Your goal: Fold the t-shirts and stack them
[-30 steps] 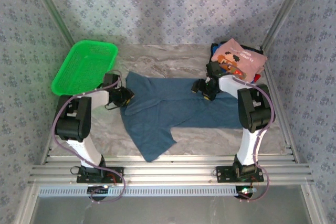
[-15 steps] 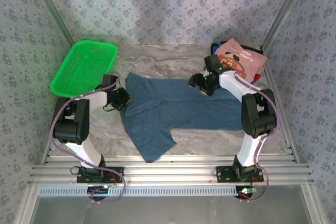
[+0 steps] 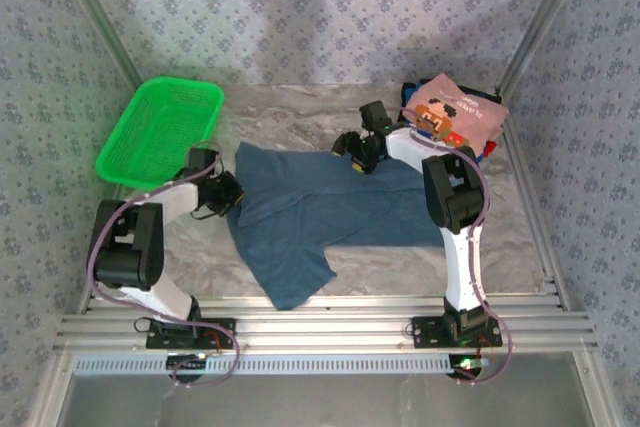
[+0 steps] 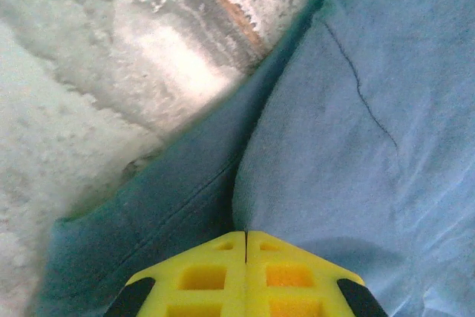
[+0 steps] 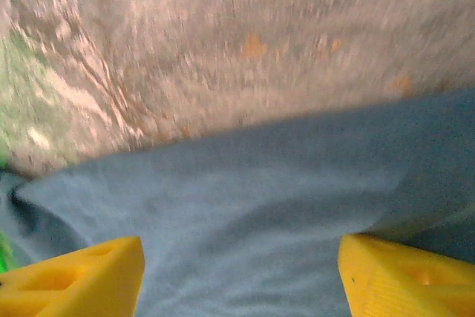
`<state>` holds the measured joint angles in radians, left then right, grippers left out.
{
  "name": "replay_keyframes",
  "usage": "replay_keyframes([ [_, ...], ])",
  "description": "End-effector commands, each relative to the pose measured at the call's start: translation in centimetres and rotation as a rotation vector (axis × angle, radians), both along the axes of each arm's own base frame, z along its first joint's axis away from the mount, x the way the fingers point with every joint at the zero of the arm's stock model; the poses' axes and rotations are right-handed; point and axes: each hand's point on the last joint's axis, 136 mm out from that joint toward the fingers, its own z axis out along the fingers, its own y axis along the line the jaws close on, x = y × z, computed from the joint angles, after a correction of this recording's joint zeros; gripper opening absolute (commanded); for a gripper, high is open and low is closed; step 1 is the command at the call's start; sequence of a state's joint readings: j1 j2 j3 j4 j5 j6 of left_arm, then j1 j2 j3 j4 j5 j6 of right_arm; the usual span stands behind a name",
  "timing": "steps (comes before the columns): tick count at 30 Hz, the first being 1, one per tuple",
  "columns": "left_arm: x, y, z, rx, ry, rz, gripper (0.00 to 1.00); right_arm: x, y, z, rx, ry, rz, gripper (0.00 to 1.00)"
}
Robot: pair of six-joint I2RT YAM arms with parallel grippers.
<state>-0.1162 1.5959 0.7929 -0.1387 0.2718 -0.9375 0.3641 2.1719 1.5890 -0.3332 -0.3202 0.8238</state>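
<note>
A plain teal-blue t-shirt [image 3: 330, 202] lies spread flat on the marble table. My left gripper [image 3: 228, 195] sits low at the shirt's left edge. In the left wrist view its yellow fingers [image 4: 200, 276] are pressed together, and a raised fold of the teal cloth [image 4: 326, 146] runs into the tips of the left gripper [image 4: 246, 234]. My right gripper [image 3: 352, 150] hovers at the shirt's far edge. Its jaws stand wide apart over the right gripper's [image 5: 237, 280] patch of blue cloth [image 5: 245, 206], with nothing between them. A folded pink t-shirt [image 3: 455, 112] with red-brown print lies on a dark pile at the back right.
A green mesh basket [image 3: 160, 127] stands at the back left, close behind my left arm. Patterned walls and metal posts close in the table on three sides. Bare marble [image 3: 290, 112] shows behind the shirt, and a strip [image 3: 190, 257] in front of it on the left.
My left gripper has shut at the teal shirt's left edge. My right arm has swung left, from beside the pink shirt to the middle of the teal shirt's far edge, still open.
</note>
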Motion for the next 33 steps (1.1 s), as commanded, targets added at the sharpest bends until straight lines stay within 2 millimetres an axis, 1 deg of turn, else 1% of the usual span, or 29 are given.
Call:
replay_keyframes([
  [1,-0.8,1.0,0.8,0.014,-0.002,0.035,0.00,0.4,-1.6,-1.6,-0.061,0.023,-0.096,0.72],
  [6,-2.4,2.0,0.7,0.023,0.030,0.060,0.00,-0.3,-3.1,-3.6,-0.117,0.077,-0.161,0.71],
  [12,-4.1,2.3,1.2,0.023,0.031,0.086,0.00,-1.2,-4.5,-4.8,-0.168,0.108,-0.241,0.71],
  [16,-5.5,2.8,0.3,0.042,0.064,0.097,0.00,-1.0,-4.3,-4.9,-0.158,0.097,-0.251,0.71],
  [19,-6.2,3.4,-0.9,0.057,0.105,0.117,0.00,-0.4,-3.9,-4.2,-0.147,0.067,-0.238,0.71],
  [20,-6.1,3.5,-1.1,0.057,0.107,0.119,0.02,-0.1,-3.6,-3.7,-0.137,0.050,-0.224,0.71],
  [21,-5.9,3.5,-1.0,0.056,0.103,0.117,0.07,0.3,-3.2,-3.1,-0.125,0.031,-0.205,0.71],
  [22,-5.6,3.5,-0.8,0.055,0.094,0.113,0.08,0.6,-2.7,-2.5,-0.115,0.015,-0.185,0.71],
  [23,-5.0,3.4,-0.2,0.051,0.071,0.111,0.10,0.8,-2.2,-1.8,-0.105,-0.005,-0.161,0.71],
  [25,-3.9,3.2,1.3,0.037,0.026,0.106,0.23,1.1,-1.2,-0.1,-0.079,-0.046,-0.113,0.71],
  [27,-3.0,3.0,3.4,0.037,-0.013,0.096,0.39,1.2,-0.3,2.1,-0.051,-0.092,-0.061,0.72],
  [29,-2.7,3.0,5.6,0.046,-0.045,0.083,0.47,0.9,0.6,4.6,-0.028,-0.144,-0.007,0.72],
  [31,-2.8,2.7,8.1,0.052,-0.086,0.057,0.52,0.1,1.7,7.0,-0.013,-0.188,0.059,0.73],
  [33,-3.5,2.0,10.2,0.054,-0.126,0.023,0.56,-1.2,2.8,9.4,-0.004,-0.221,0.138,0.73],
])
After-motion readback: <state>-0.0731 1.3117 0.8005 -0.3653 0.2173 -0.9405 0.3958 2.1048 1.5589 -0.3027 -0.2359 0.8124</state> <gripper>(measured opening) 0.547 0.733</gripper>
